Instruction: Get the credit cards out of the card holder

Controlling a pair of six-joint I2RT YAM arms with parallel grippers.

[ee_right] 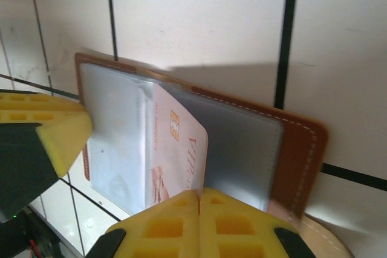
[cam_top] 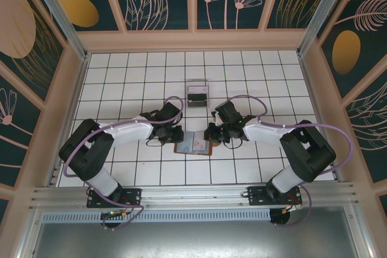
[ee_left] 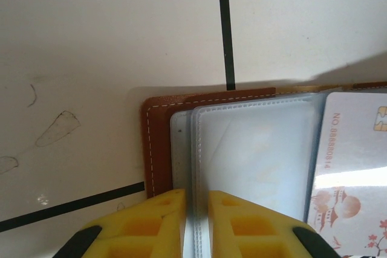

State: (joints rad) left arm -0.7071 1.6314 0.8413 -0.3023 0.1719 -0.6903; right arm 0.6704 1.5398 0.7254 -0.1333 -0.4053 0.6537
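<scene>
Plainly, the pale rectangular plastic credit card (ee_right: 178,143) turned a long side toward the right gripper (ee_right: 198,200).
With its gold chip and red lettering, it lay partly out of a sleeve in the opened brown leather card holder (cam_top: 193,143), which lay flat on the white tiled table (cam_top: 121,77) between the two arms. The card's free long edge met the right gripper, whose yellow pads (ee_right: 163,222) were clenched on it, so a pull sideways to the right looked the natural way out. From the opposite side the left gripper (ee_left: 196,200) was clenched on the edge of a clear plastic sleeve (ee_left: 254,149), pinning the holder.
</scene>
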